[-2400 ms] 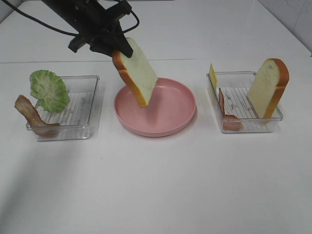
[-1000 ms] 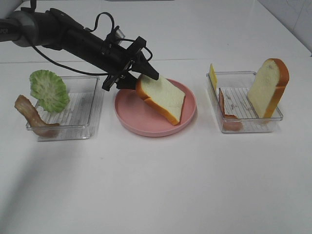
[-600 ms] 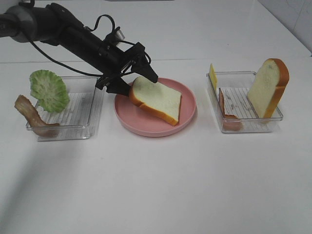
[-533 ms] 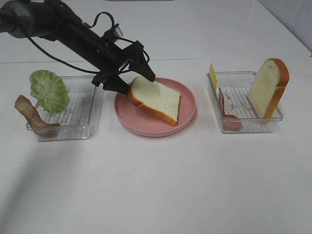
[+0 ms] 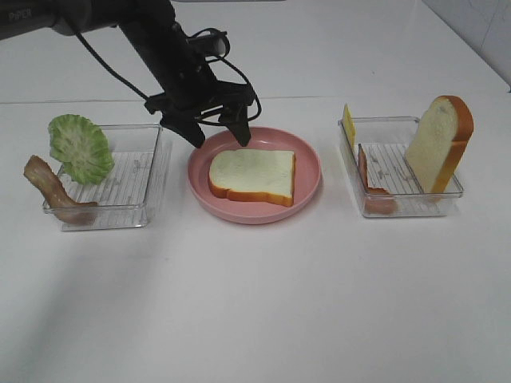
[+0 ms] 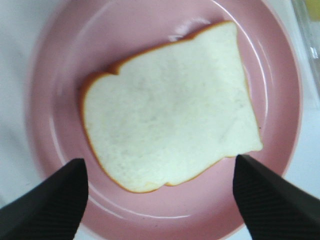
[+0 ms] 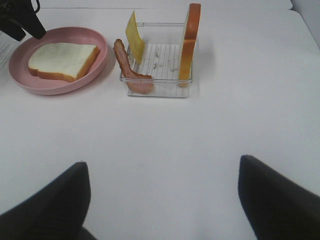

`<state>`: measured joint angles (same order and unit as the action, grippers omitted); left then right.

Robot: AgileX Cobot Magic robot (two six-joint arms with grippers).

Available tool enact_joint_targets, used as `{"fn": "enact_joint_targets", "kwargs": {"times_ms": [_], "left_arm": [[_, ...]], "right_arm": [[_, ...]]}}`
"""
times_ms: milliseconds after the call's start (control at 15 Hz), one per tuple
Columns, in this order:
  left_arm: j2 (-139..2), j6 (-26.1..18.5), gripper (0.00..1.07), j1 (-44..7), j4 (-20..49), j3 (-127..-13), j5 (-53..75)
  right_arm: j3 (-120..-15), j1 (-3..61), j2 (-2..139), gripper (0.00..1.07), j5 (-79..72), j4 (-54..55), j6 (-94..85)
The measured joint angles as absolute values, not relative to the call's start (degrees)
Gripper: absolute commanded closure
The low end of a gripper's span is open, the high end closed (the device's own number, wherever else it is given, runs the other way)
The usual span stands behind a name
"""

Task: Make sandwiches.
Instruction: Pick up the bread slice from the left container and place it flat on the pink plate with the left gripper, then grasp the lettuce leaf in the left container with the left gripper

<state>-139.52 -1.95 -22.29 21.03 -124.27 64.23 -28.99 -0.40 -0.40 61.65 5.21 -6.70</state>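
One bread slice (image 5: 251,175) flat on pink plate (image 5: 309,171), just below left gripper (image 5: 219,140), jaws wide and empty, slice's long axis across their span; lettuce leaf (image 5: 80,148) nearer this gripper than right gripper (image 7: 162,200), likewise wide, empty.

My left fingers (image 5: 240,125) hang spread, clear above the bread slice (image 5: 251,175). The near tabletop (image 5: 263,303) lies open. The left tray (image 5: 156,167) and right tray (image 5: 351,163) hem the plate (image 5: 307,187).

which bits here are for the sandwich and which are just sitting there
For the job: flat bread slice, upright bread slice, lettuce, left bacon strip, right bacon strip, cheese.
Just there: pink plate, left tray, right tray.
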Motion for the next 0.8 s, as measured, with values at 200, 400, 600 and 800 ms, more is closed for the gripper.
{"fn": "enact_joint_targets", "kwargs": {"times_ms": [200,400,600,800], "left_arm": [[-139.11,3.84,0.30,-22.40,12.89,-131.09,68.98],[-137.68,5.61,0.30,-22.40,10.66,-134.19,69.27],[-134.47,6.02,0.35,-21.89,5.96,-134.53,69.44],[-131.67,6.65,0.35,-18.68,4.47,-133.61,69.56]], "right_arm": [[-28.99,-0.40,-0.40,0.31,61.65,5.21,-6.70],[-28.99,-0.40,-0.40,0.31,61.65,5.21,-6.70],[-28.99,-0.40,-0.40,0.31,61.65,5.21,-6.70],[-28.99,-0.40,-0.40,0.31,61.65,5.21,-6.70]]}}
